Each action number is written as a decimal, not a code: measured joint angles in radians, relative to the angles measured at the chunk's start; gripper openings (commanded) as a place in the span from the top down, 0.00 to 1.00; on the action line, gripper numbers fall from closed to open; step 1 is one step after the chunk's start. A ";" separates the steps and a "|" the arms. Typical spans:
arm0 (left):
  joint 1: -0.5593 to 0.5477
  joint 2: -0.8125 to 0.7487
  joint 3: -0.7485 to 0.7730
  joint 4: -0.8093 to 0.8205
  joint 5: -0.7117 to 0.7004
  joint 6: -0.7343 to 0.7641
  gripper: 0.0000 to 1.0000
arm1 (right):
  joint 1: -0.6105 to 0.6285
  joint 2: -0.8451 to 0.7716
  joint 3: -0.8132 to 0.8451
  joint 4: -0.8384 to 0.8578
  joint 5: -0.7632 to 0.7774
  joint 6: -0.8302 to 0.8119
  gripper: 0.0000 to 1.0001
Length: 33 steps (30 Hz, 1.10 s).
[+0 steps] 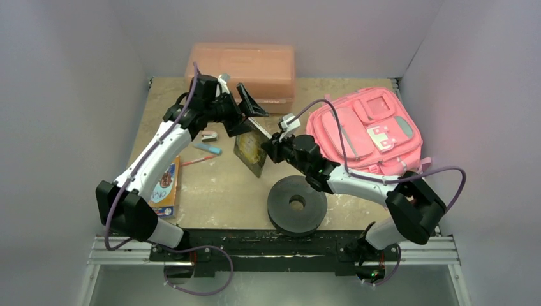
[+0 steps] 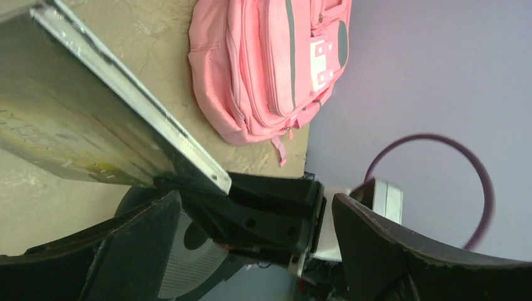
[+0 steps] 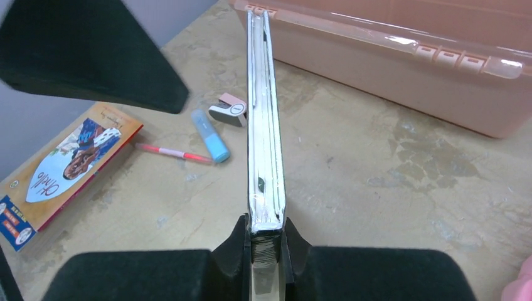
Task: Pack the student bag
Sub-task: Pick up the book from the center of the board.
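Right pincer [image 3: 266, 235] pinching dark book [image 3: 265, 125] by one edge, book held on edge above tabletop [image 1: 217, 197]. Left pincer [image 1: 245, 118] spread wide at book's far end; contact unclear. Student bag [image 1: 363, 131] flat on tabletop just right of right pincer, behind its arm. Salmon box [image 1: 242, 67] beyond both pincers. Black disc [image 1: 296, 204] near side of right pincer, beside its forearm. Left of held book: small clip-like item [image 3: 229, 110], blue marker [image 3: 210, 137], red pen [image 3: 172, 152], paperback [image 3: 63, 169].

The right fingers [image 3: 233, 249] clamp a book [image 3: 263, 125]; the left fingers [image 2: 389, 251] stand spread wide beside.
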 measured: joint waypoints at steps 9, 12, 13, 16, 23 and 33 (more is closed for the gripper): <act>0.001 -0.311 -0.115 -0.040 -0.028 0.148 0.05 | -0.081 -0.021 0.039 -0.114 -0.057 0.136 1.00; 0.001 -0.428 -0.180 -0.051 -0.049 0.179 0.05 | -0.173 -0.025 0.052 -0.161 -0.173 0.223 1.00; 0.001 -0.462 -0.208 -0.050 -0.055 0.184 0.05 | -0.211 -0.025 0.052 -0.172 -0.216 0.258 1.00; 0.001 -0.541 -0.302 -0.051 -0.077 0.184 0.05 | -0.309 -0.025 0.052 -0.204 -0.321 0.364 1.00; 0.001 -0.699 -0.546 0.039 -0.135 0.022 0.04 | -0.457 -0.026 0.035 -0.130 -0.580 0.697 1.00; 0.001 -0.727 -0.743 0.333 -0.154 -0.315 0.03 | -0.529 -0.033 -0.140 0.280 -0.778 1.226 1.00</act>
